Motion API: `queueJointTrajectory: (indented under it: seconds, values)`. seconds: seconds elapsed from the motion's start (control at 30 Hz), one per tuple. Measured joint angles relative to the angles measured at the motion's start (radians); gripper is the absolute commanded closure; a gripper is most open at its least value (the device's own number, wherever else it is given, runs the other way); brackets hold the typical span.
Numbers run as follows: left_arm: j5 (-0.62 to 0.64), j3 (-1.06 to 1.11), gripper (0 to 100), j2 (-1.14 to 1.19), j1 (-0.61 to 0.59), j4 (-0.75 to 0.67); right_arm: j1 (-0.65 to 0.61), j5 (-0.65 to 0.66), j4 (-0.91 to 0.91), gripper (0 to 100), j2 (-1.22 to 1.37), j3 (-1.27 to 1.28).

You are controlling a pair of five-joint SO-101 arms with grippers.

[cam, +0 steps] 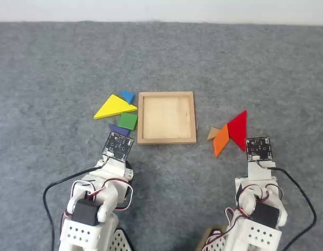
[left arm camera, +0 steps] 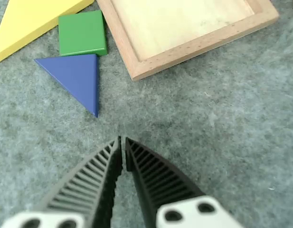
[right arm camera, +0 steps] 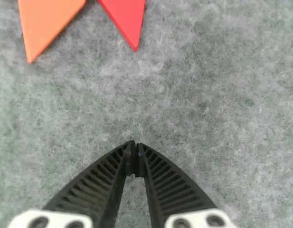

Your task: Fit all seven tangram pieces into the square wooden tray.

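Wrist of left arm covers part of dark-blue triangle — near tray.

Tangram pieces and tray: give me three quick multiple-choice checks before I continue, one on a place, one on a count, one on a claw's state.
1. Where is the green square?
A. On the mat beside the wooden tray
B. Inside the tray
C. Held in a claw

2. How many pieces lie on the red triangle's side of the tray, counting it?
A. One
B. Three
C. Five

3. The left claw is:
A. Wide open
B. Shut on a piece
C. Shut, holding nothing

Answers:
1 A: the square lies flat on the mat just outside the tray's rim, on the left arm's side.
2 B: the red triangle, the orange piece and the tan piece lie there together.
3 C: its fingers meet over bare mat.
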Motion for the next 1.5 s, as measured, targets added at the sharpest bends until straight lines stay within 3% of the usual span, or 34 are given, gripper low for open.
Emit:
queueJointTrajectory:
  seconds: [0.17,0.4,0.77,0.9,1.13,1.5]
  values:
    - [0.0,0.0,99,0.0,0.0,0.0,-0.003,0.0,-0.002,99.0,0.0,0.0]
    - [0.0,0.0,99,0.0,0.0,0.0,-0.169,-0.005,-0.029,99.1,-0.002,-0.011]
    - [0.0,0.0,99,0.0,0.0,0.0,-0.404,-0.249,-0.025,99.0,-0.012,-0.281]
    - [0.0,0.0,99,0.0,0.0,0.0,-0.45,-0.345,-0.1,98.9,-0.005,-0.304]
    - [0.0,0.0,99,0.0,0.0,0.0,-0.506,-0.476,-0.235,98.9,0.327,-0.402]
    - [0.0,0.0,99,0.0,0.002,0.0,-0.468,-0.493,-0.362,98.8,1.042,-0.703]
